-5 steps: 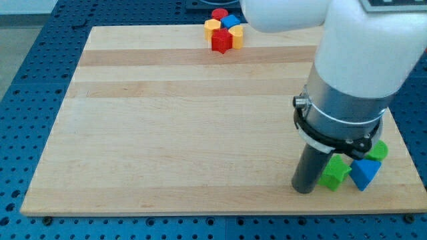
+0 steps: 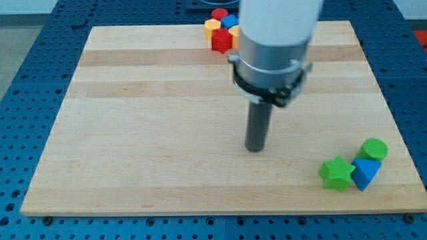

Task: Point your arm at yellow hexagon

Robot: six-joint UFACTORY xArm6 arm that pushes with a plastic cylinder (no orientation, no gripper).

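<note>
The yellow hexagon [image 2: 212, 27] sits in a tight cluster at the view's top edge of the wooden board [image 2: 147, 133], with a red cylinder [image 2: 219, 13], a blue block [image 2: 230, 21] and a red star [image 2: 221, 41]. A second yellow block [image 2: 234, 33] in the cluster is mostly hidden behind the arm. My tip [image 2: 255, 149] rests on the board near its middle, far below and a little to the right of the cluster, touching no block.
A green star [image 2: 335, 173], a blue block [image 2: 365, 173] and a green cylinder [image 2: 374, 149] lie together at the board's bottom right corner. The arm's white body [image 2: 277, 33] hangs over the board's upper middle.
My tip has moved up and to the left, away from the green star and blue block at the bottom right, toward the middle of the board. No block has moved.
</note>
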